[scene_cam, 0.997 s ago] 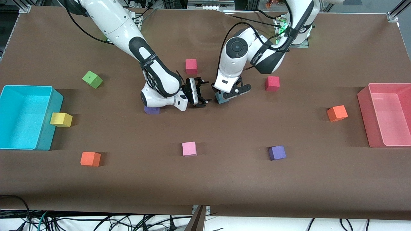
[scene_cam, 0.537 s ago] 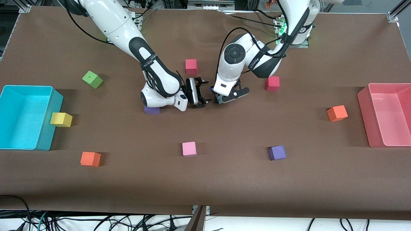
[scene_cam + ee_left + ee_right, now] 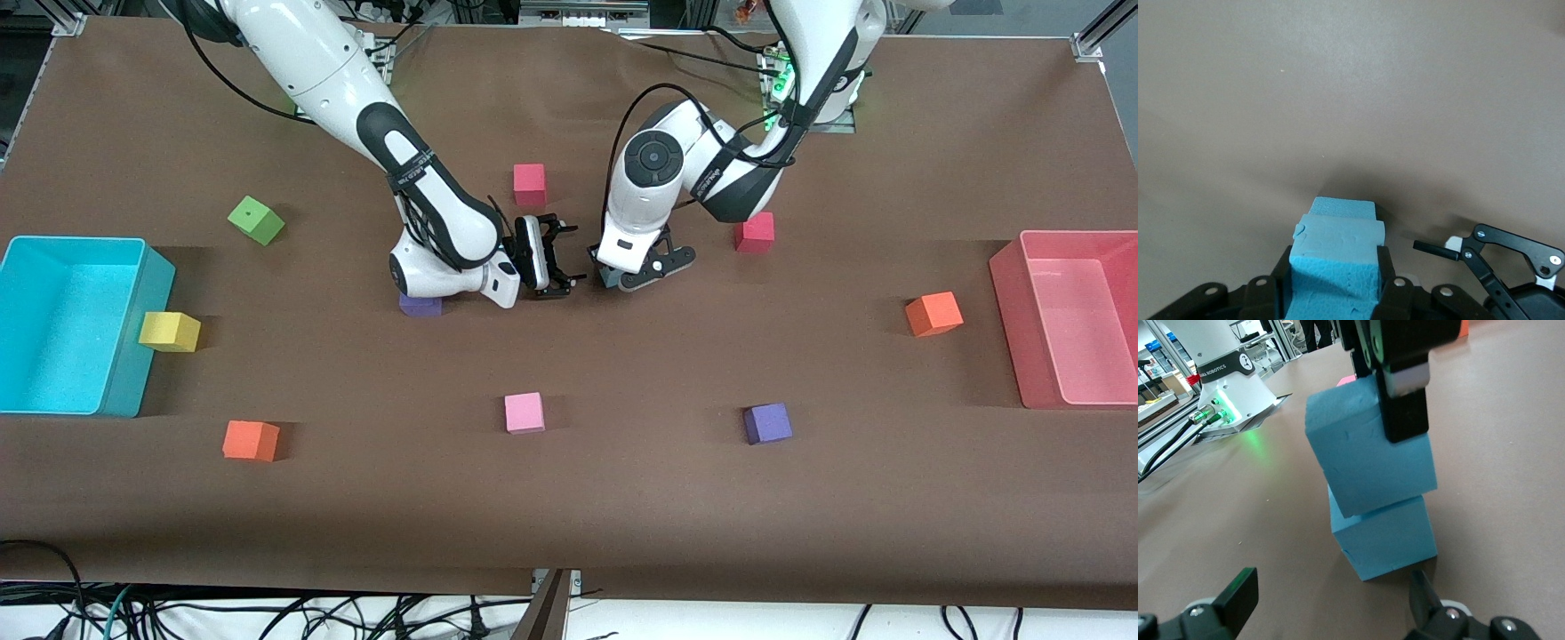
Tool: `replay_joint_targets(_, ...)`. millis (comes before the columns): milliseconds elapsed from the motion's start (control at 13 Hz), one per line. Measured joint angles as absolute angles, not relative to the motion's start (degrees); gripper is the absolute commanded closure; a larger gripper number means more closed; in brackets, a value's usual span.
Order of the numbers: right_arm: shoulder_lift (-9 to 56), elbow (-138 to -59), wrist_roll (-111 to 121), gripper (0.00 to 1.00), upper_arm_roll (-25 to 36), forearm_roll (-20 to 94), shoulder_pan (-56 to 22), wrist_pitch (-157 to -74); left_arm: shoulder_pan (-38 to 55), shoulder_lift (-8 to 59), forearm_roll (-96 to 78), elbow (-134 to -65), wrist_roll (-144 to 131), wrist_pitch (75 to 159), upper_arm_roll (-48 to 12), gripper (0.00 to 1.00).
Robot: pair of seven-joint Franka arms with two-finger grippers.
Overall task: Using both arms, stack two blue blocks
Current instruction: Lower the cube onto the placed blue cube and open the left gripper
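Placement step: your left gripper (image 3: 1395,383) has its jaws clamped on the upper light sky-blue foam cube (image 3: 1368,453), seated slightly askew on the lower sky-blue foam cube (image 3: 1383,535) mid-tabletop. The right gripper (image 3: 551,258) waits beside, jaws wide. Next, release and lift straight.

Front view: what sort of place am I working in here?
Most likely a robotics lab bench: a brown-covered table on an aluminium frame, loose cables along its edge, and coloured foam cubes such as the pink cube between a cyan bin and a pink bin.
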State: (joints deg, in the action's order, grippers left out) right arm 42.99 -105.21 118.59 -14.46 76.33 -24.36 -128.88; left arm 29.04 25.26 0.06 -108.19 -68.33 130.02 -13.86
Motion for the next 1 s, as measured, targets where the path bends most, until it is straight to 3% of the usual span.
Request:
replay_joint_targets(153, 42.99, -105.20, 118.59, 0.00, -14.46, 76.34, -24.35, -128.88, 29.40, 25.42, 0.06, -108.20, -68.70, 130.02, -13.88, 1.00)
replay_joint_targets(230, 42.99, -105.20, 118.59, 0.00, -14.45, 76.34, -24.34, -128.88, 29.64, 25.42, 0.06, -108.20, -68.95, 130.02, -13.89, 0.85)
replay_joint_targets(460, 42.99, -105.20, 118.59, 0.00, -14.45, 76.37, -24.32, -128.88, 30.08, 25.53, 0.06, -108.25, -69.25, 129.96, -13.89, 0.64)
replay_joint_targets(537, 42.99, -105.20, 118.59, 0.00, -14.46, 76.37, -24.32, -128.88, 30.13, 25.63, 0.06, -108.26, -69.25, 129.96, -13.89, 0.41)
replay_joint_targets(613, 42.99, -105.20, 118.60, 0.00, -14.45, 76.37, -24.32, -128.88, 30.14, 25.73, 0.06, -108.25, -69.25, 129.96, -13.89, 0.00)
replay_joint_targets(997, 43.01, -105.20, 119.46, 0.00, -14.46, 76.38, -24.27, -128.88, 30.09, 25.65, 0.06, -108.07, -69.22, 129.97, -13.61, 0.00)
